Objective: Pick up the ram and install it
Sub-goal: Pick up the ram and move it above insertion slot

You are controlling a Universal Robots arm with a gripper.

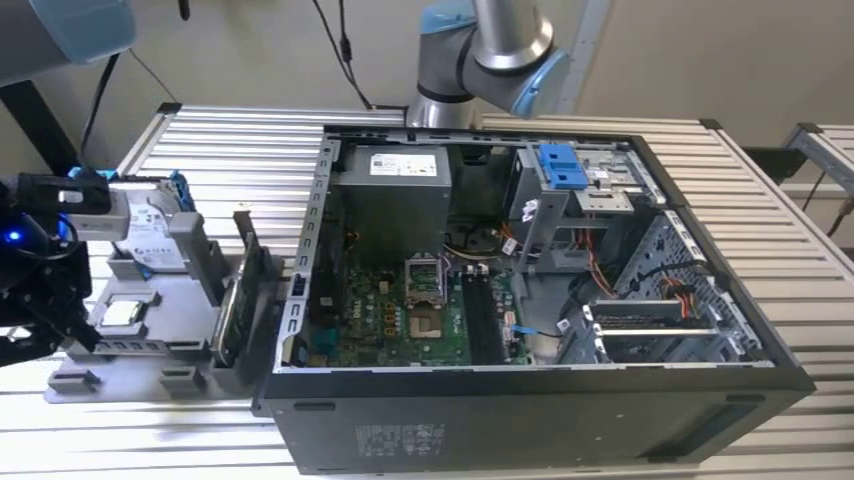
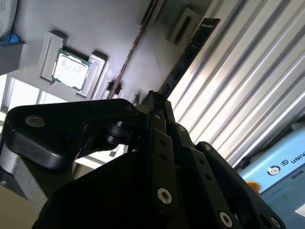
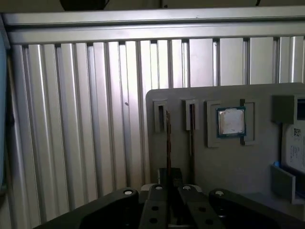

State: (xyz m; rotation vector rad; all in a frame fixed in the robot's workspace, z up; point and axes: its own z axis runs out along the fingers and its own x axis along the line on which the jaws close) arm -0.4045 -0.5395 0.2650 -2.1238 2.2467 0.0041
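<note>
The ram (image 3: 167, 138) is a thin dark stick seen edge-on, held in my gripper above the grey parts tray (image 3: 224, 167). In the second wrist view the ram (image 2: 190, 52) sticks out from my fingertips, clear of the empty tray slot. My gripper (image 3: 170, 172) straddles the stick's near end, and its black fingers (image 2: 164, 143) look shut on it. In the exterior view my gripper (image 1: 54, 330) hangs over the tray's (image 1: 134, 345) left end, far from the open computer case (image 1: 534, 300) and the motherboard (image 1: 414, 320) inside it.
On the tray, a second thin card (image 3: 192, 136) stands beside the ram's empty slot and a processor chip (image 3: 231, 121) lies flat. A hard drive in a blue frame (image 1: 147, 240) and a green card (image 1: 247, 290) stand there too. The slatted metal table (image 3: 71, 119) surrounds everything.
</note>
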